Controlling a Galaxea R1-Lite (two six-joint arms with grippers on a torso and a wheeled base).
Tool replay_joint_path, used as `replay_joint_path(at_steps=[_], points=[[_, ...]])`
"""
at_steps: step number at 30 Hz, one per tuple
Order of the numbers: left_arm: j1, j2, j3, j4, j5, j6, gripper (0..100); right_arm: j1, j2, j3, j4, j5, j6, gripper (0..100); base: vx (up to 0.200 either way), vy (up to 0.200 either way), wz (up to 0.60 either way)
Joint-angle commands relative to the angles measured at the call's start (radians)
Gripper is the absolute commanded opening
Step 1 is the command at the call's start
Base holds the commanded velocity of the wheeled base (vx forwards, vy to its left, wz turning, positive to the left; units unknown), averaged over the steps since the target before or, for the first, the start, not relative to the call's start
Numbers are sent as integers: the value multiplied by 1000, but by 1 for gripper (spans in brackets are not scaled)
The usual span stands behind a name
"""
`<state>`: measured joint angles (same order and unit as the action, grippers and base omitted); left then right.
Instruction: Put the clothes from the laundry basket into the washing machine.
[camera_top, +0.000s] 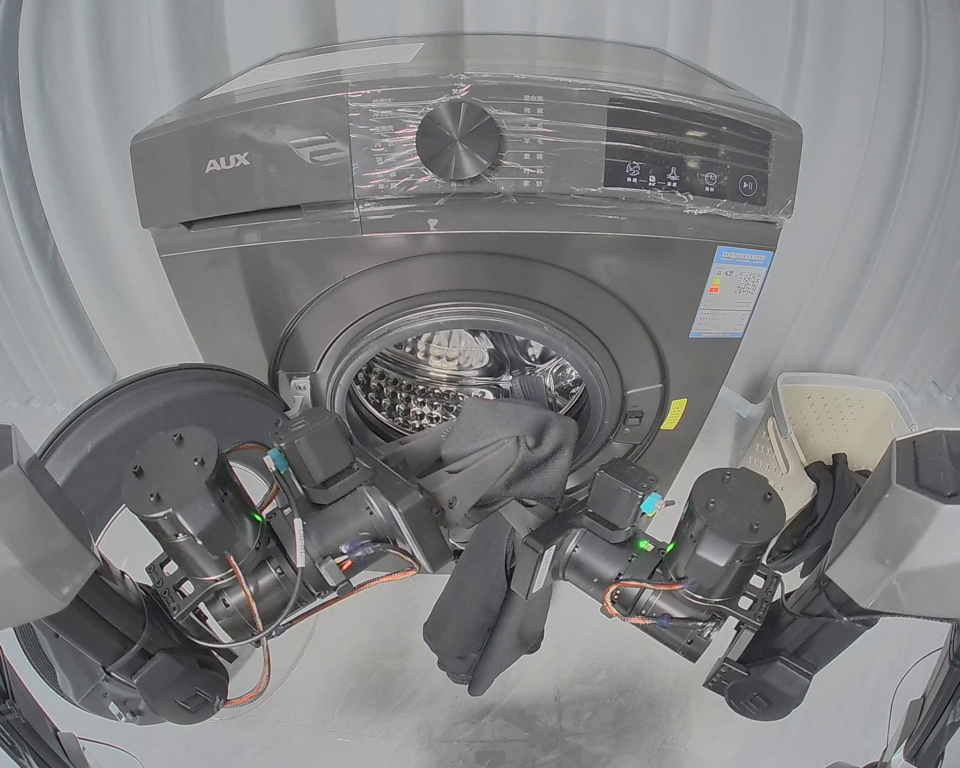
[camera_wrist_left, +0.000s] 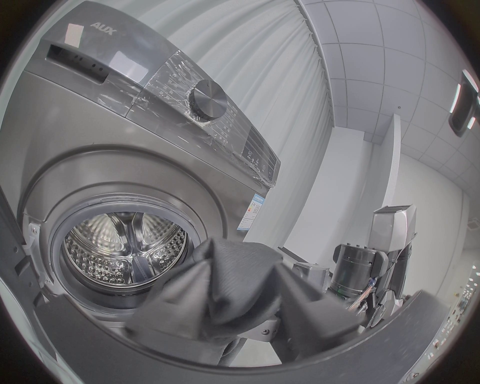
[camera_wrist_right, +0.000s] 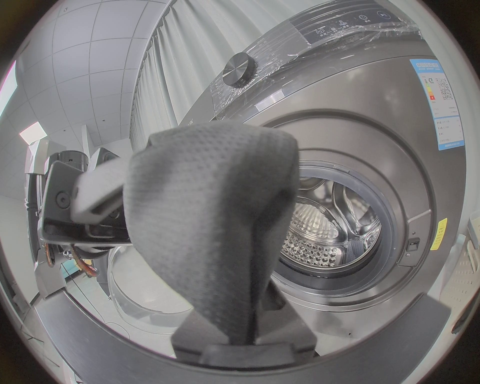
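Left fingers (camera_wrist_left: 187, 300) are opening and right fingers (camera_wrist_right: 292, 327) are pinching the garment (camera_top: 505, 455) by its bunched top, just before the drum (camera_top: 430, 385) mouth. Its long tail is hanging straight down between the arms.

Front-loader washing machine (camera_top: 470, 270), door (camera_top: 160, 420) swung open to the left, drum (camera_top: 430, 385) lit. Dark garment (camera_top: 505, 455) is bunched at the lower lip of the opening, with its tail hanging down toward the floor (camera_top: 620, 690). Left gripper (camera_top: 445, 510) and right gripper (camera_top: 530, 545) both sit against the garment from below. Laundry basket (camera_top: 850, 410) is right of the machine, with dark clothes (camera_top: 815, 500) draped over its rim.
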<state>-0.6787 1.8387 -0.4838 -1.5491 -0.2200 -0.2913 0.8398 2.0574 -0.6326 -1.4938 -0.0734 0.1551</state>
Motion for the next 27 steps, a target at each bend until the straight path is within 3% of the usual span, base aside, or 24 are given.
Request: replay_joint_path(at_steps=[1,8,12,21,27], points=[[4,-13,-4,0,5,-40,100,-8,-56,45,-3,7,3,0,0,0,0],[76,-42,27,0,2,-52,100,-39,-114,109,-5,29,9,0,0,0,0],[102,-24,94,0,-2,-49,100,-45,-129,96,-6,46,11,0,0,0,0],[103,93,152,0,-1,-32,100,-31,-140,74,-6,76,12,0,0,0,0],[105,212,162,0,7,37,100,-30,-165,74,-6,92,14,0,0,0,0]])
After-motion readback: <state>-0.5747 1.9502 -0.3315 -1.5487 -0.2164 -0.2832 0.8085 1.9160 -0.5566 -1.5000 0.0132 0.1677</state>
